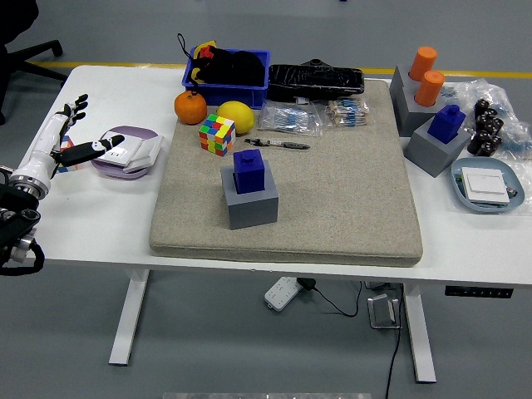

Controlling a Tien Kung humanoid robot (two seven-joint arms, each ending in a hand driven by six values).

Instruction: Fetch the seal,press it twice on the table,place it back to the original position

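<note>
One hand was all I had in view: my left hand (60, 137) hung over the table's (100, 224) left end with its fingers (76, 104) spread, thumb pointing toward the purple-lidded box (129, 151), grasping nothing. I saw the blue seal (248, 169) seated upright in its grey holder (250, 202) on the beige mat (332, 199), well apart from that hand. Just beyond it lay a pen (278, 145) and a colour cube (216, 134).
</note>
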